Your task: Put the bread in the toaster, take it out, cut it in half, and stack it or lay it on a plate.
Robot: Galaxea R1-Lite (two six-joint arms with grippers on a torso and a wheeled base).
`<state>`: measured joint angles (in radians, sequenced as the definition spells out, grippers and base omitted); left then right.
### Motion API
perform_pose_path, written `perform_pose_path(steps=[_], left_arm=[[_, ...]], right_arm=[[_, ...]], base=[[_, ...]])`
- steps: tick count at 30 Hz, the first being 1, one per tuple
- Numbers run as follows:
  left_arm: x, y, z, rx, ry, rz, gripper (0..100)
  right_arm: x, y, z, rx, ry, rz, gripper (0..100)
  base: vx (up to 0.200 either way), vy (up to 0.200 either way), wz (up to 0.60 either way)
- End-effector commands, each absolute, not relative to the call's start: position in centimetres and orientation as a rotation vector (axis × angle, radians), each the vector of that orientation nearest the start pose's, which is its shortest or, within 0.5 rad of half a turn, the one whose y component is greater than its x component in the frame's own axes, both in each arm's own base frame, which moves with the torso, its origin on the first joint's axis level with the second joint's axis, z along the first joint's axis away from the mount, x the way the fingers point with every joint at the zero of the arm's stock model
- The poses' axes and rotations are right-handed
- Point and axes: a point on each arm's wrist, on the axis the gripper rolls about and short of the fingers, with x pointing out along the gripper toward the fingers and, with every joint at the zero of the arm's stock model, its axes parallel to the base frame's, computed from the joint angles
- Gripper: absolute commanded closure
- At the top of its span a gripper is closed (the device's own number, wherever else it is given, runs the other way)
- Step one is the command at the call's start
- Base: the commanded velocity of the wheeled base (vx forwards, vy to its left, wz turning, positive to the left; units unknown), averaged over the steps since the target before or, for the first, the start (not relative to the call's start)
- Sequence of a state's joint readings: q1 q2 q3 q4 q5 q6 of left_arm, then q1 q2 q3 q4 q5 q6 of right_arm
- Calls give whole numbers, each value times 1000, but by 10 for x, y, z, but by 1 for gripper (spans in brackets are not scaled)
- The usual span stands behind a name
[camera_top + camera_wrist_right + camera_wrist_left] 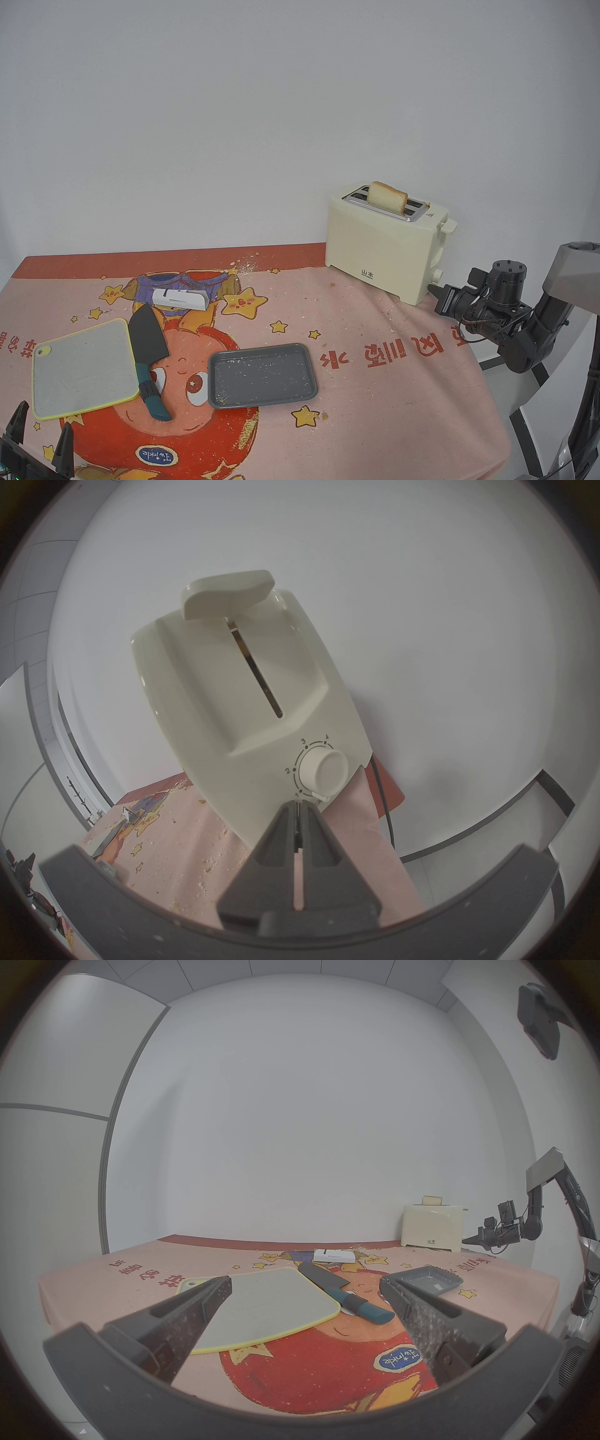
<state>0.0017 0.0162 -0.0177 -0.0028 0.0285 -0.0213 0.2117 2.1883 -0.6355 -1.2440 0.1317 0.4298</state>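
On toaster (387, 250) front, small dark label (367, 274); bread (387, 197) upright on top.

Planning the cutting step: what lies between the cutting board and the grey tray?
The knife, close beside the cutting board and apart from the tray; the head view shows it.

I work in a test room set up as a small kitchen station. The wall (250, 112) behind my table is plain white and smooth, and the ceiling (281, 969) above is tiled, as in a lab or office. The kitchen part is what lies on the table. A child's cartoon cloth (387, 387) with stars covers it. On the cloth sit a toaster (381, 256), a board (81, 369), a knife (149, 350) and a tray (262, 375), the knife right against the board. Crumbs (247, 261) dot the cloth.
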Motion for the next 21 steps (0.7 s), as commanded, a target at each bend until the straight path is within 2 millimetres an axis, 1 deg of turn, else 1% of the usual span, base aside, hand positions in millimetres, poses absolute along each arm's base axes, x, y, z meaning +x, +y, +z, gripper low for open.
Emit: perform_pose_path(steps=[1,2,3,5,6,7,8,10,11,12,14,15,16,18,20,21], left_arm=[[-22,1,76,-21,10,31,0],[-22,1,76,-21,10,31,0],[-22,1,76,-21,10,31,0],[-22,1,76,-21,10,31,0],[-22,1,76,-21,10,29,0],[-22,1,76,-21,10,31,0],[-22,1,76,-21,10,32,0],[-22,1,76,-21,10,32,0],[-22,1,76,-21,10,31,0],[-22,1,76,-21,10,32,0],[-22,1,76,-21,10,31,0],[-22,1,76,-21,10,32,0],[-22,1,76,-21,10,31,0],[-22,1,76,-21,10,29,0],[-22,1,76,-21,10,31,0],[-22,1,76,-21,10,31,0]], right_arm=[[338,74,58,413,326,277,100],[333,71,78,422,267,283,100],[329,68,91,425,236,284,100],[310,59,140,433,101,305,100],[298,56,164,434,42,320,100],[287,54,181,436,6,328,100],[269,51,206,438,-32,341,100],[243,48,237,437,-59,374,100],[227,45,256,433,-54,412,100],[219,43,268,429,-45,432,100],[210,41,285,422,-10,458,100],[204,40,296,414,44,476,100],[203,41,300,403,87,482,100],[206,43,302,317,177,477,100],[226,46,288,164,242,476,100],[226,46,288,164,242,476,0]], base=[[0,0,0],[0,0,0],[0,0,0],[0,0,0],[0,0,0],[0,0,0],[0,0,0],[0,0,0],[0,0,0],[0,0,0],[0,0,0],[0,0,0],[0,0,0],[0,0,0],[0,0,0],[0,0,0]])
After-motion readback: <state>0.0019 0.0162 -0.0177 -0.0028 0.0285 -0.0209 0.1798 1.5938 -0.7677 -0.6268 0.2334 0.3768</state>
